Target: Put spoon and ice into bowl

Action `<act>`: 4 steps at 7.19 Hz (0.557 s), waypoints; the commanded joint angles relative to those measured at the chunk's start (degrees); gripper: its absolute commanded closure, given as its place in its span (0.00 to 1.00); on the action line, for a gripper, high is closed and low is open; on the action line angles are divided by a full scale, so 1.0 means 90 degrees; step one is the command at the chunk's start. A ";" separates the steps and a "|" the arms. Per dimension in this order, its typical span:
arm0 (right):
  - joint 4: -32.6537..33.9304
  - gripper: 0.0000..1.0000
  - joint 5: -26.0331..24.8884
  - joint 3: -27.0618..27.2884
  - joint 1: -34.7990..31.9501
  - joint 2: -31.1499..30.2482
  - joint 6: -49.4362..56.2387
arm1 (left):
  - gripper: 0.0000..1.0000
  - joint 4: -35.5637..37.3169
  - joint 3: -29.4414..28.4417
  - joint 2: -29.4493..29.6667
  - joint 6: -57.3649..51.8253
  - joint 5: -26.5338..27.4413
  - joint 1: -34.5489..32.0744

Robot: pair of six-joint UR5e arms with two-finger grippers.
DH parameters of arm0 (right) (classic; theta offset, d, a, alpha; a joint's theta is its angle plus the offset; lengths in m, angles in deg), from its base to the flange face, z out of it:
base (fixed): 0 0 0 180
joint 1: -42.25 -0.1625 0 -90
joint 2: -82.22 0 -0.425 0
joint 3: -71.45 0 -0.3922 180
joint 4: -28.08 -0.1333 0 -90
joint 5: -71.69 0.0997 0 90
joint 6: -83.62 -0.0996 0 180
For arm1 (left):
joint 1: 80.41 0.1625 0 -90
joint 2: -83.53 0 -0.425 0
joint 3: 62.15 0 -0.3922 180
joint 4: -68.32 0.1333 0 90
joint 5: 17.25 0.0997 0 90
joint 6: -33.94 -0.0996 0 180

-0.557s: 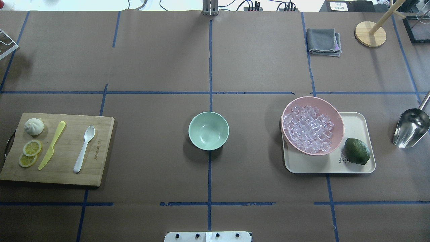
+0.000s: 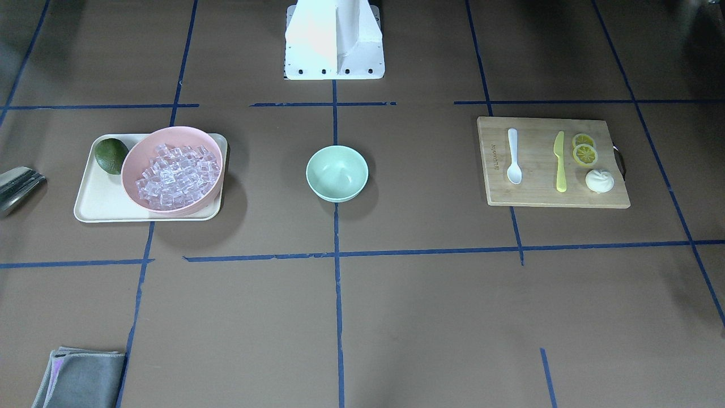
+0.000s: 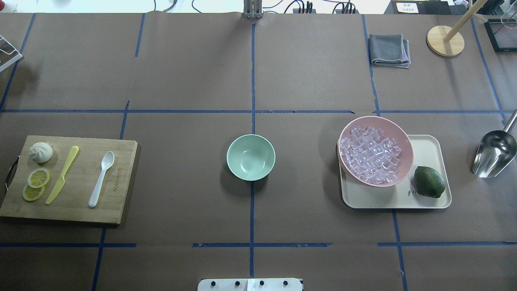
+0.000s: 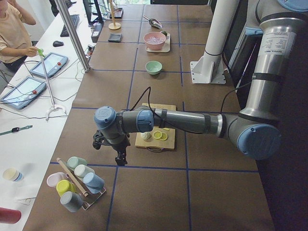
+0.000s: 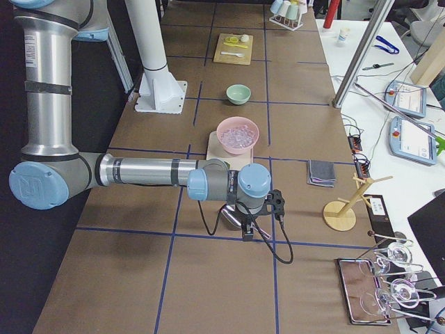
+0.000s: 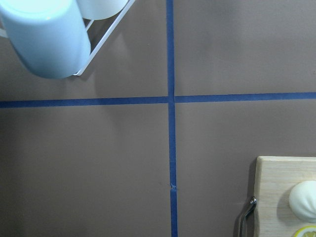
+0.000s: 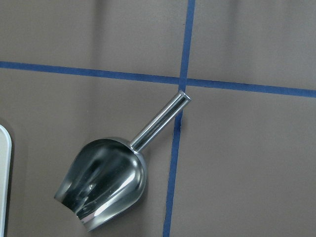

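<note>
Overhead view: spoon lies flat on the cutting board at left-centre of frame, scoop end toward the top, just right of the yellow knife; lemon slices and a bun sit further left on the same board. Bowl is near centre on the vertical tape line, nothing in it. Ice is piled in the pink bowl at right-centre, which sits on a beige tray with an avocado beside it. Metal scoop lies at the right edge, well apart from the tray. Left gripper hangs over bare table between the board and a cup rack, lower left of the left side view. Right gripper hangs above the scoop, lower centre of the right side view. Can't tell finger opening on either; no sign of anything held.
</note>
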 commanded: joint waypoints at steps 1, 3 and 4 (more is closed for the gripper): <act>-0.0023 0.00 0.0014 -0.0034 0.0001 -0.0030 -0.0008 | 0.00 -0.0030 -0.0072 0.0032 0.0058 -0.0003 0.0045; -0.0033 0.00 0.0013 -0.0044 0.0001 -0.0040 -0.0008 | 0.00 -0.0428 -0.0024 -0.0230 0.0029 -0.0071 0.0045; -0.0043 0.00 0.0004 -0.0074 0.0011 -0.0040 0.0002 | 0.00 -0.1030 0.0015 -0.0348 0.0116 -0.0090 0.0123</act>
